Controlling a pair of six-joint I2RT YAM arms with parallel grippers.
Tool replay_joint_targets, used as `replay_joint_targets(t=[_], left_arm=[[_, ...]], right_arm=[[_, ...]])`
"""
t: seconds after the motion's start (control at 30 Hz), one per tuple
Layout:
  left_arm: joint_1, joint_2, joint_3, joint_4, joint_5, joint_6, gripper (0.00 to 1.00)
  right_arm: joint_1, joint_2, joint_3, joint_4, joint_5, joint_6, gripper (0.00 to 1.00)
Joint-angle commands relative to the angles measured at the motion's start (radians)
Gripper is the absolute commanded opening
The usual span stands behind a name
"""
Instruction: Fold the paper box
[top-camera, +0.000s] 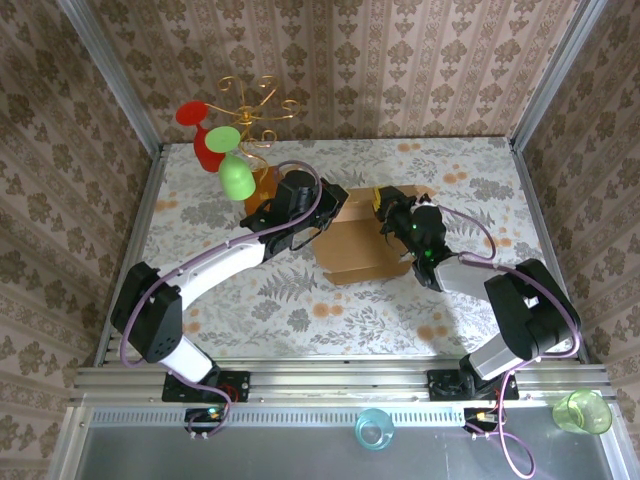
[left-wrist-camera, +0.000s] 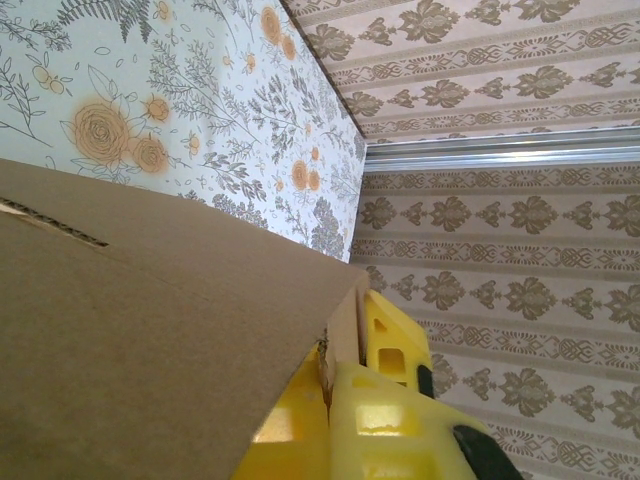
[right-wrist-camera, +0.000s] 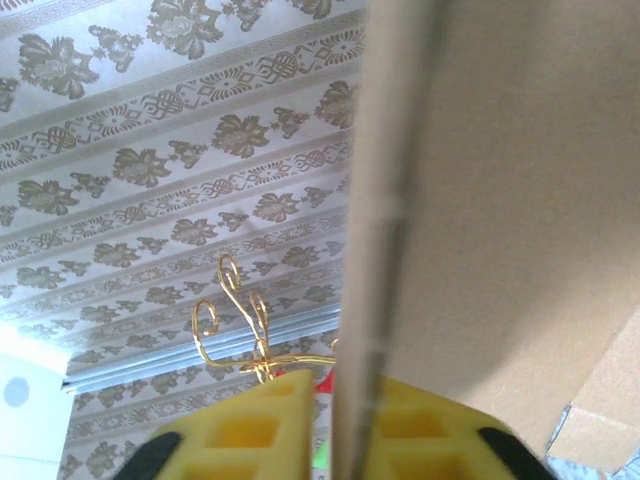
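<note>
A: As the overhead view takes in the whole table (top-camera: 450, 300), where does the paper box (top-camera: 360, 240) sit?

B: Just nearer the arm bases than the gold wire stand (top-camera: 255, 105) and to its right. It is plain brown corrugated card, half formed, with a flat panel on the table and walls raised at its edges.

A: And the grippers?

B: The left gripper (top-camera: 322, 212) meets the box on the side towards the stand, and the right gripper (top-camera: 388, 212) meets the side away from it. From above I cannot tell how the jaws stand.

A: Do the wrist cameras settle it?

B: Yes. In the left wrist view the left gripper (left-wrist-camera: 325, 375) is clamped on a corner of the box (left-wrist-camera: 150, 350), with card between its yellow pads (left-wrist-camera: 385, 420). In the right wrist view the right gripper (right-wrist-camera: 345, 425) pinches a thin raised edge of the box (right-wrist-camera: 500, 200), with the stand's curled gold wire (right-wrist-camera: 235, 320) behind it.

A: Textures?

B: The card is matte and fibrous, with a cut slot in it. The pads are moulded yellow plastic with square recesses.
</note>
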Motion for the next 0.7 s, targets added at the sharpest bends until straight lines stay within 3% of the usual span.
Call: replay_joint_targets(t=[0.0, 0.03, 0.17, 0.27, 0.5, 0.67], left_arm=[[0.000, -0.037, -0.006, 0.022, 0.016, -0.006, 0.00], [0.001, -0.039, -0.005, 0.027, 0.022, 0.002, 0.04], [0.024, -0.089, 0.017, -0.055, 0.043, 0.138, 0.41], [0.061, -0.172, -0.030, -0.135, 0.032, 0.236, 0.51], [0.204, -0.337, -0.243, -0.181, 0.048, 0.346, 0.45], [0.224, -0.301, -0.383, -0.018, 0.112, 0.375, 0.30]], right_arm=[[-0.007, 0.000, 0.023, 0.000, 0.036, -0.005, 0.00], [-0.007, -0.003, 0.024, -0.009, 0.037, -0.004, 0.00], [-0.027, -0.056, 0.033, -0.110, 0.017, 0.002, 0.00], [-0.047, -0.125, 0.052, -0.237, -0.007, -0.008, 0.00], [-0.085, -0.291, 0.112, -0.562, -0.018, -0.030, 0.00], [-0.095, -0.332, 0.127, -0.646, -0.022, 0.012, 0.00]])
